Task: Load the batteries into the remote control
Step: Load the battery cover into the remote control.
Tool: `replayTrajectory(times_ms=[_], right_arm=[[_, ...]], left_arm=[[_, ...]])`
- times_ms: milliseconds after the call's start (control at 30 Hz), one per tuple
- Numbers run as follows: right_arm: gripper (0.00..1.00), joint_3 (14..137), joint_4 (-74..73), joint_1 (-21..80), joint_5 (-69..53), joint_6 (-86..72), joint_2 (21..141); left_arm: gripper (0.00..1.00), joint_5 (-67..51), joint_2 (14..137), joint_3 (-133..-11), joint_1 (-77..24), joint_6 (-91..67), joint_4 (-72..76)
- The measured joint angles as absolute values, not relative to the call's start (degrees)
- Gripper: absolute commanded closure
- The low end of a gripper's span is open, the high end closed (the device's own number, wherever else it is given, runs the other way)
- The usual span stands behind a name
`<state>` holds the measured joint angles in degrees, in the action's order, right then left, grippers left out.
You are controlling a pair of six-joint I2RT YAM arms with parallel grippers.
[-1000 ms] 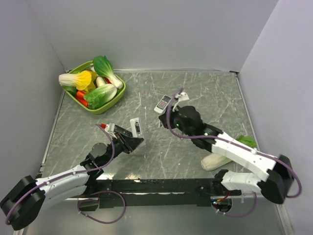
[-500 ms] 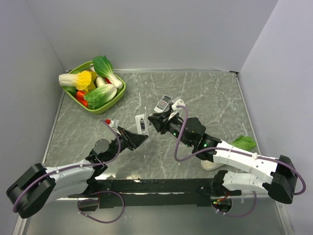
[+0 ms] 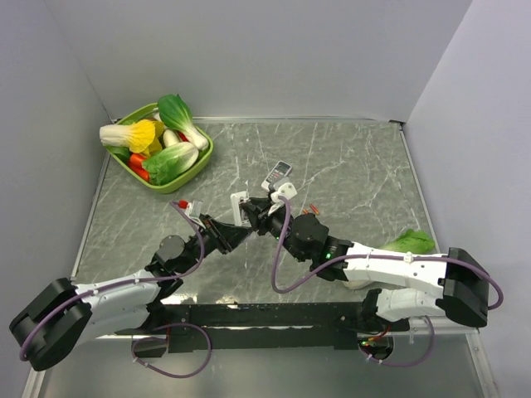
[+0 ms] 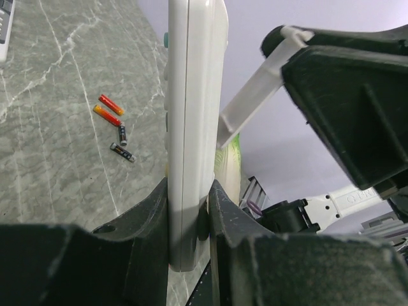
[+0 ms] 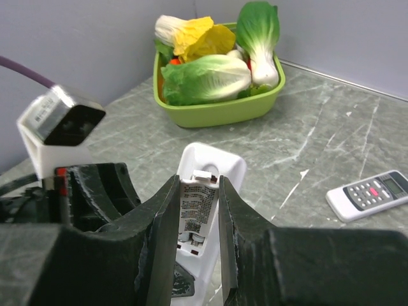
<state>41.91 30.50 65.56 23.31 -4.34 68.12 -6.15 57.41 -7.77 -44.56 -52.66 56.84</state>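
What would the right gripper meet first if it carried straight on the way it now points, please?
The white remote that the left gripper holds. Its labelled back sits directly ahead, framed by the right gripper's fingers; whether they touch it is unclear.

Two remotes [image 5: 373, 191], four batteries [image 4: 111, 104]

a grey marbled table [image 3: 348, 157] carries a small grey remote [image 3: 277, 174] lying flat near its middle. well to the left of that remote and a little farther back stands a green bowl [image 3: 202, 157] heaped with vegetables. a loose cluster of four batteries [image 4: 107, 115], two orange-red and two dark, lies near the remote on its right near side. a leafy green vegetable [image 3: 412, 241] lies well to the remote's right and nearer, and a black base plate [image 3: 274, 315] spans the near edge.
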Motion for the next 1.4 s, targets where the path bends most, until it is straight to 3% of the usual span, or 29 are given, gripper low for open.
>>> replayTrajectory(times_ms=[1400], right_arm=[[1.00,42.0,32.8,68.1,27.4,-3.3,71.5]], left_arm=[[0.99,-3.1,54.1,-7.8,-44.8,-51.8,52.8]])
